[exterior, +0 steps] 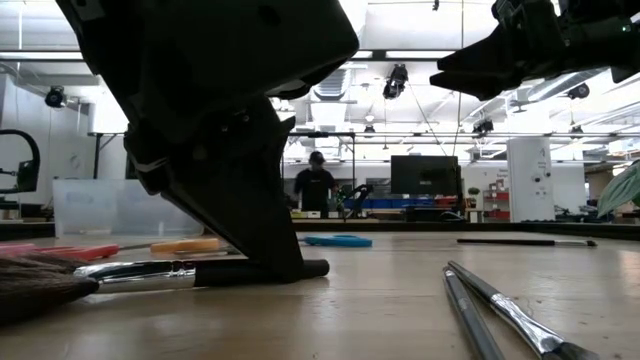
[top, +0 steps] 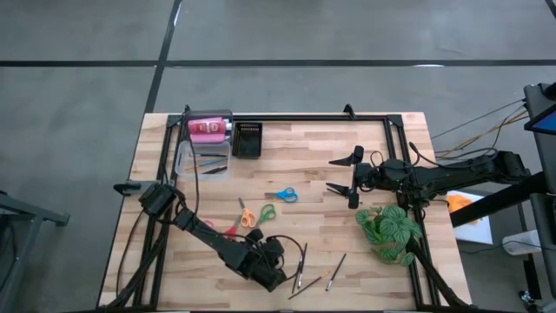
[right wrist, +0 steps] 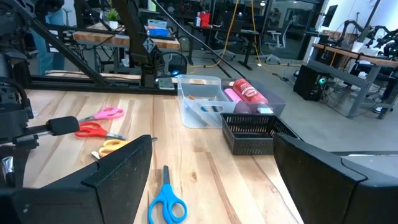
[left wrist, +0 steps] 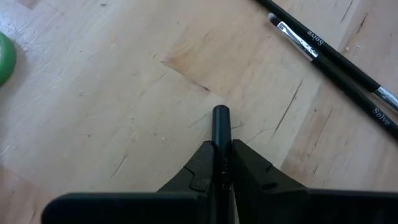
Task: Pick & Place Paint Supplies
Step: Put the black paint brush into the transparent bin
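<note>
Brush handle: black brush (left wrist: 221,134) pinched in the left gripper (left wrist: 221,163), jaws closed on it, its end poking straight out ahead, low over the wood.
Left gripper: near the table's front edge, low over the wood, just beside three loose brushes (top: 314,271).
Clear tub (top: 205,156): back left, up-table from the left gripper; pink bottle (top: 207,128) lies in the grey bin behind it.
Axis: the held brush runs in line with the fingers.
Right gripper (top: 351,178): jaws wide open, empty, hovering right of the blue scissors (top: 282,195).
Nearer arm: left, by my read.
</note>
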### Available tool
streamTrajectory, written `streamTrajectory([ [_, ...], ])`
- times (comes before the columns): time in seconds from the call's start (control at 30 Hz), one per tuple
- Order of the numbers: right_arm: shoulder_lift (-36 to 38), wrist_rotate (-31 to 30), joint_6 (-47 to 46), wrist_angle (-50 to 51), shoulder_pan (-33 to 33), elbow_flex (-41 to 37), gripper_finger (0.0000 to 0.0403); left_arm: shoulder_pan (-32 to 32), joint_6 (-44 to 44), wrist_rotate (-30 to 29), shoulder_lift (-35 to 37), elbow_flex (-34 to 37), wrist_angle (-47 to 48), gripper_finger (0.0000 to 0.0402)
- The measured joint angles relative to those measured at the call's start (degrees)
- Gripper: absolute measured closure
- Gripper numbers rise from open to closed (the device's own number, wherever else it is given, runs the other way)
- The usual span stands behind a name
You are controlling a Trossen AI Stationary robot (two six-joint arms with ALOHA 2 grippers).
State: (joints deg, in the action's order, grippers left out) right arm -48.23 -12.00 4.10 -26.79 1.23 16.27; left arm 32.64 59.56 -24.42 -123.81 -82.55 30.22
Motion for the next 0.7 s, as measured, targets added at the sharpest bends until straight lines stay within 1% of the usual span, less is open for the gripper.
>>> streamTrajectory([
  [0.13,0.0,-0.01,0.0,0.0,0.0,0.0,0.0072,0.0,-1.08,1.22,0.77,-0.44,1.81,0.0369],
  [0.37,0.02,-0.01,-0.02,0.04,0.0,0.0,0.0072,-0.17,-1.49,1.3,2.97,-0.58,5.11,0.0368],
  [0.5,0.02,-0.01,0.0,0.42,0.0,0.0,0.0072,-0.17,-4.99,1.52,5.0,-0.65,8.03,0.0368],
  [0.6,0.02,0.01,-0.01,0.68,0.0,0.0,0.0072,-0.26,-6.25,1.43,7.03,-0.67,11.8,0.0368],
  [0.7,0.04,-0.01,0.0,0.94,0.0,0.0,0.0072,-0.77,-10.05,1.24,9.31,-0.67,15.9,0.0368],
])
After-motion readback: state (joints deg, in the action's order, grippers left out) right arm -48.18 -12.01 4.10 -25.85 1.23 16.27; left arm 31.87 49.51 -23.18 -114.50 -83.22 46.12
